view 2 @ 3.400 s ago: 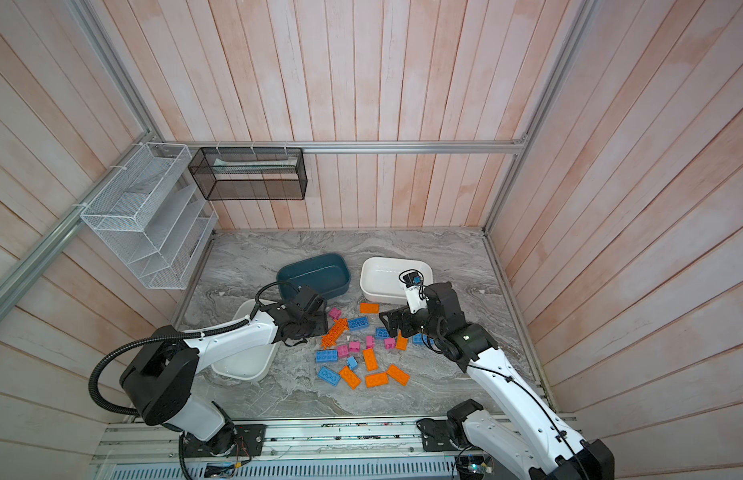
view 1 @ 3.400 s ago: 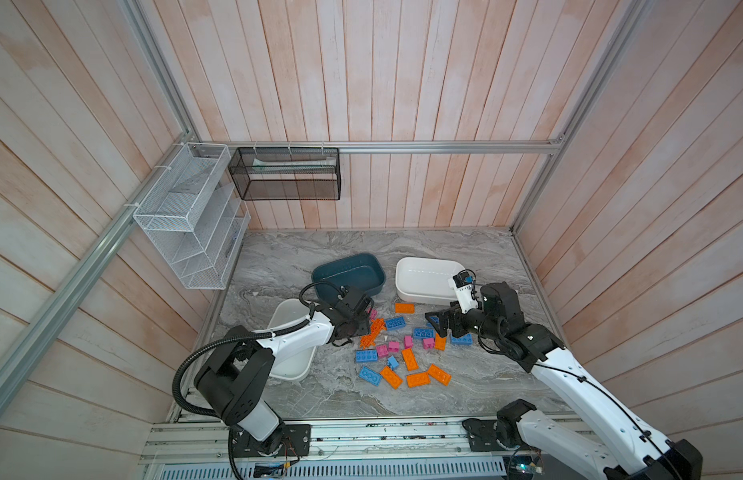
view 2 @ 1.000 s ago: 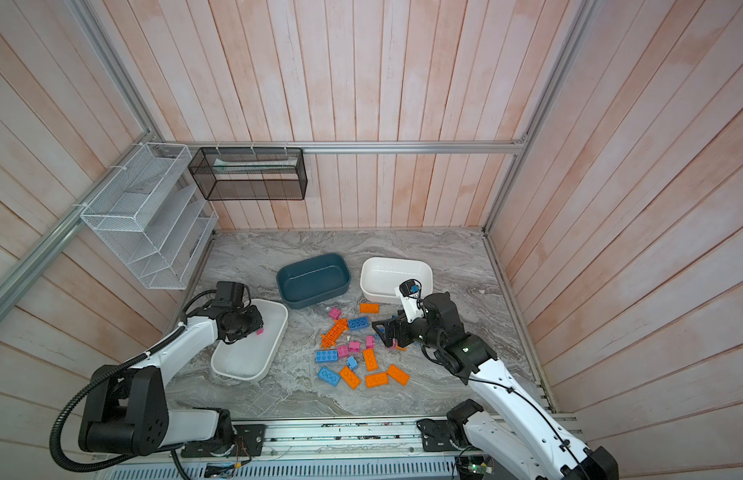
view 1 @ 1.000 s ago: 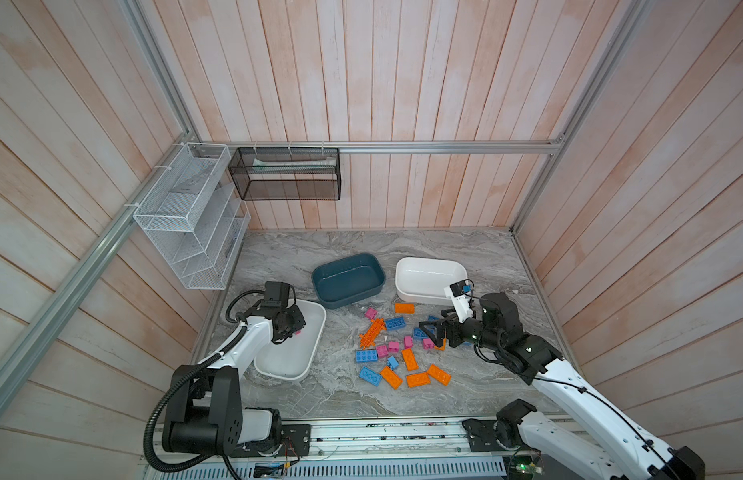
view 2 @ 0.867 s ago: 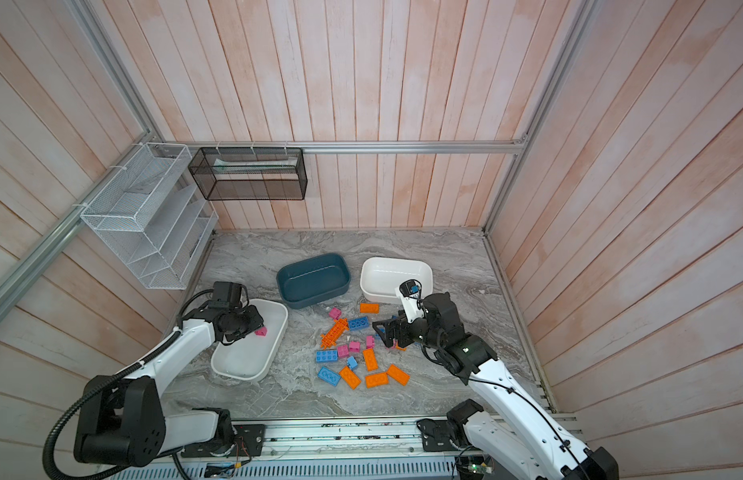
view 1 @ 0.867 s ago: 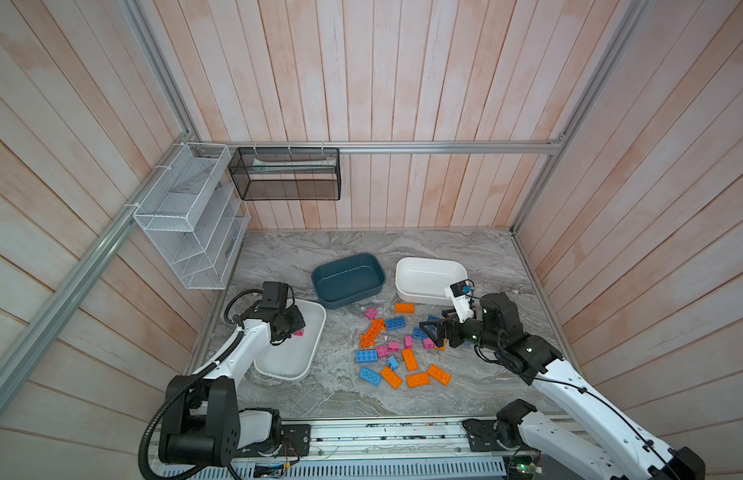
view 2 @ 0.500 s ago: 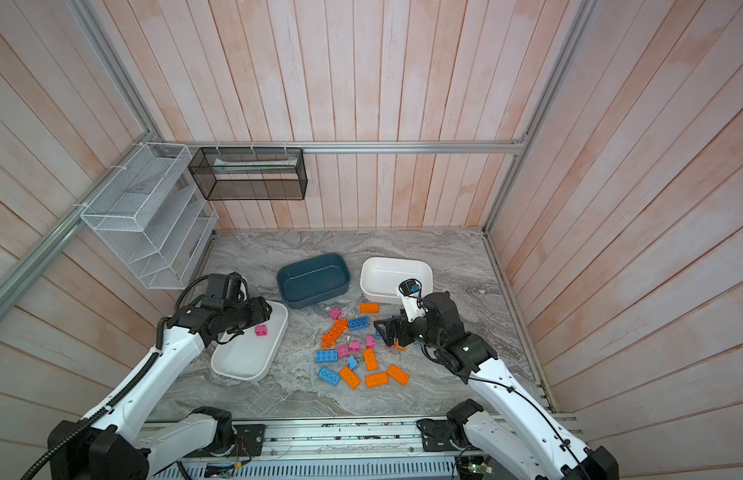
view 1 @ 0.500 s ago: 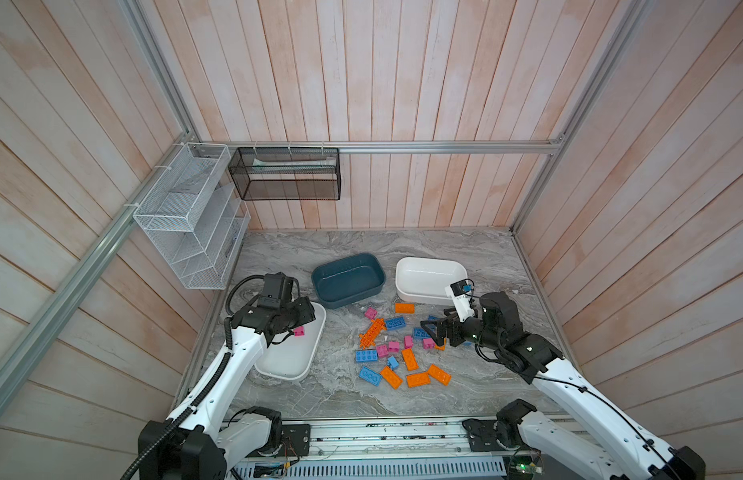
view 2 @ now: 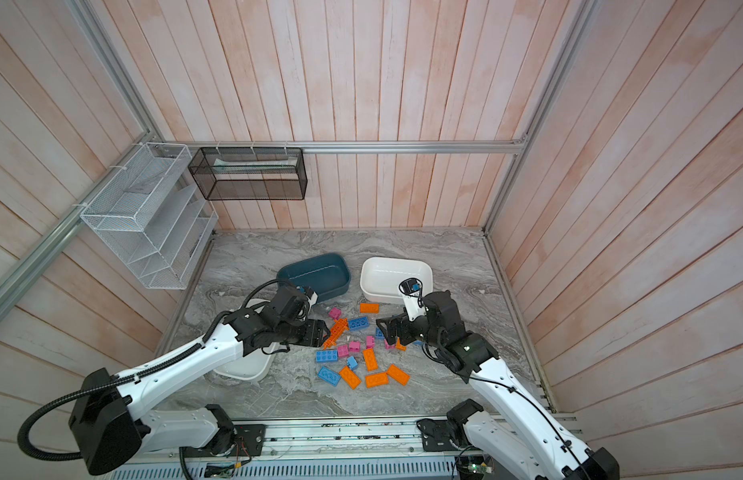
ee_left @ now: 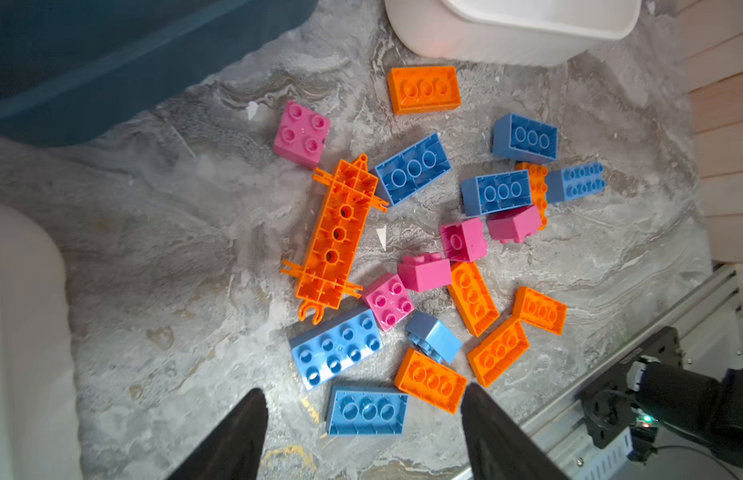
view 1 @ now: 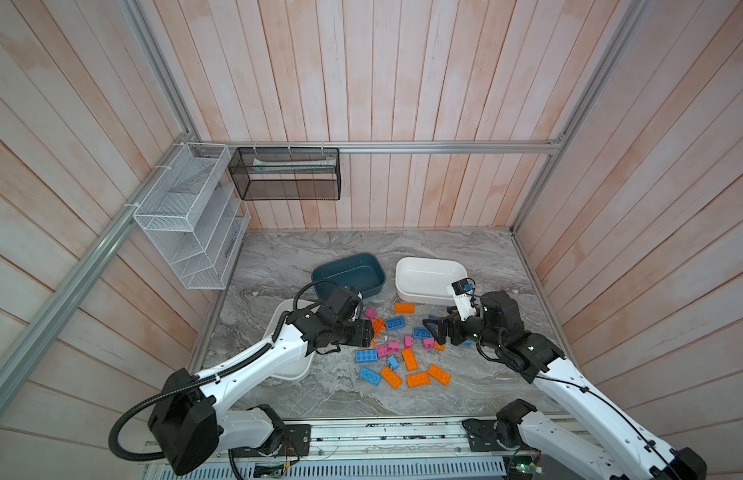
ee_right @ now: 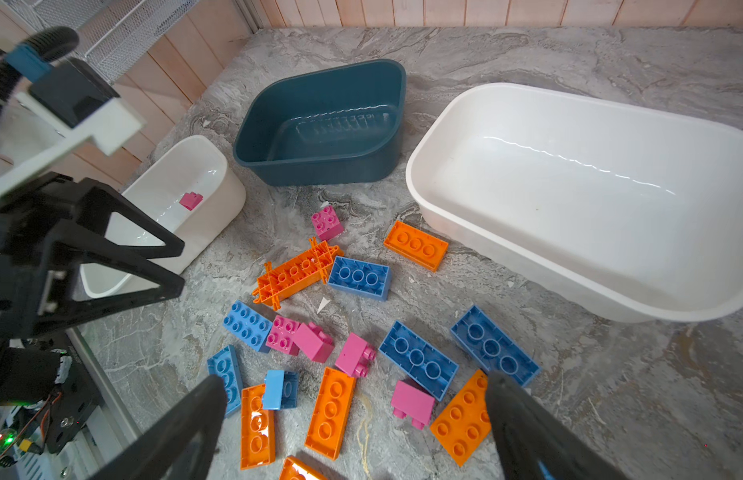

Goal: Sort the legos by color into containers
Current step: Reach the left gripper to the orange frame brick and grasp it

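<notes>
**Legos point(view 1: 409, 359) mostly unsorted on tabletop point(view 1: 465, 386)**

Three containers are placed on the grey marble surface. In both top views a white tub point(view 1: 419, 296) is seen toward the far right, and a dark teal tub point(view 1: 349, 274) is set just beside it. A second white tub point(view 2: 241, 372) is found at the near left, and it is partly covered by the left arm point(view 1: 253, 361).

The left gripper point(view 1: 367, 332) is held low over the left edge of the heap. Its fingers are spread apart, and nothing is pinched between them in the left wrist view. The right gripper point(view 1: 430, 326) is held at the right edge of the heap. Its fingers are opened wide, and no brick is gripped.

The orange, blue and pink pieces are scattered between the two grippers, in front of the far tubs. A long spiky orange piece point(ee_left: 334, 237) lies on the left side of the heap, and a blue brick point(ee_left: 412, 168) is touched by it. An orange brick point(ee_left: 424, 89) is lying just beside the wall of the first white tub. A single pink brick point(ee_right: 190, 200) is seen inside the second white tub.
</notes>
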Robot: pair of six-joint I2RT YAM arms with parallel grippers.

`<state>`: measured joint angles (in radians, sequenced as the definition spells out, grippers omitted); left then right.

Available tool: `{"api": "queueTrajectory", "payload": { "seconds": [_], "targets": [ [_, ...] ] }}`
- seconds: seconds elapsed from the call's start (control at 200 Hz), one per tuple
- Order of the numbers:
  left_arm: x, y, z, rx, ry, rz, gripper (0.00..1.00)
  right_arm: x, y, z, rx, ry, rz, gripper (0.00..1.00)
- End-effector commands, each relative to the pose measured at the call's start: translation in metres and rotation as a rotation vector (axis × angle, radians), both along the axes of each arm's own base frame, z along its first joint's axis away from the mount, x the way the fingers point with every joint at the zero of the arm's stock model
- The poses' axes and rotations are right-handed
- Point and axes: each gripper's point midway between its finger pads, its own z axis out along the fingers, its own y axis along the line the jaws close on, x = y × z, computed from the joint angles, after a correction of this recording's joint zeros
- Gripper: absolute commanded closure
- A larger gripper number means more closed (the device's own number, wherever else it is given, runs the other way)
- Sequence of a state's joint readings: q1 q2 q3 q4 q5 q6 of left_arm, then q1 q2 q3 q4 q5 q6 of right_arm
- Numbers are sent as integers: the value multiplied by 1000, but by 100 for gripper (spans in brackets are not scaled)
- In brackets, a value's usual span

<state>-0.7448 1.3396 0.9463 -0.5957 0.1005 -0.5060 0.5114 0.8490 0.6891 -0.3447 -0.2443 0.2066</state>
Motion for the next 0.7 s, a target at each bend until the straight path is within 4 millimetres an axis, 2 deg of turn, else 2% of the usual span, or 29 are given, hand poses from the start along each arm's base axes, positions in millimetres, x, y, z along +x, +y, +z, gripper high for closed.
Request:
{"api": "queueTrajectory", "payload": {
  "seconds": [0.0, 0.15, 0.385, 0.695],
  "targets": [
    [19, -25, -7, -8, -87, -95, 25, -2, -7, 0, -16, -11, -17, 2],
    [33, -38, -26, 42, -125, -175, 29, -3, -13, -2, -2, -19, -41, 2],
    [48, -36, -59, 181, -142, -243, 33, -1, -16, -8, 13, -10, -47, 2],
    [69, -35, -86, 301, -170, -243, 41, 1, -19, -12, 20, -9, -47, 2]
  ]
}}
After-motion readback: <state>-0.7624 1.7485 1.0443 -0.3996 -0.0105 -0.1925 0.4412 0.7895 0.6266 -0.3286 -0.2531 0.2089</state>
